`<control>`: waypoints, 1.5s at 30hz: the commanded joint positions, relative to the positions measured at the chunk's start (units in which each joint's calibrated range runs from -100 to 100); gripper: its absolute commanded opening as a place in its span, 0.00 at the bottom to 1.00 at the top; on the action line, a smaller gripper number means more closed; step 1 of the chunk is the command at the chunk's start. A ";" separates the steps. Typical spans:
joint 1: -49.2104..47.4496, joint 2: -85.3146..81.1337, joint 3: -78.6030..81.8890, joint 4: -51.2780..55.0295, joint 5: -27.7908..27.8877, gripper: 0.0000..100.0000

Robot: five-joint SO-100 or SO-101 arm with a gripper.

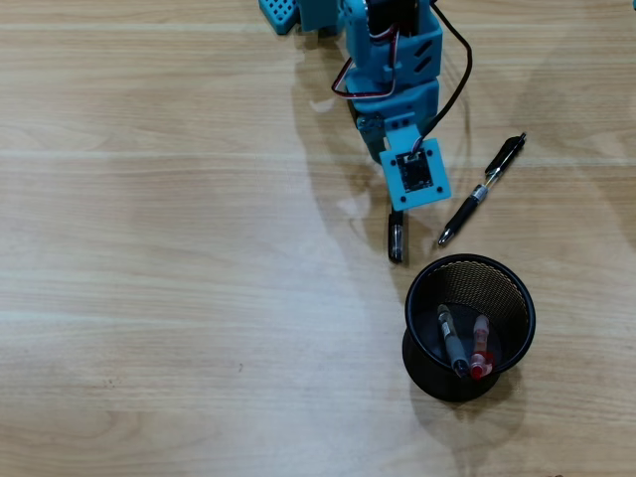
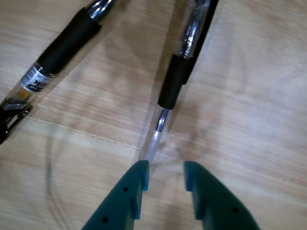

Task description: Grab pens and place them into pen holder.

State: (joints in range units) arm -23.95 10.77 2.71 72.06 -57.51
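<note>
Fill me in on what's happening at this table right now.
A blue robot arm is clearing pens into the pen holder. Two pens, a grey-black one and a red one, already stand inside the mesh cup. Two more lie on the table: a black pen off to the side and a clear pen with a black cap under the arm. The end effector hangs open over the clear pen's end, nothing gripped yet.

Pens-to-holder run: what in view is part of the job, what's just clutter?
Job:
- pen holder, with a grey-black pen and a red pen inside
- black pen with clear middle on the table
- clear pen with black cap, in front of the open gripper

Clutter:
- none visible; bare wooden table
</note>
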 commanded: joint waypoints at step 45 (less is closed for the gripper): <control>2.21 8.51 5.00 -8.74 -0.13 0.03</control>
State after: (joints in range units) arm -22.69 20.36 8.03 63.24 -57.61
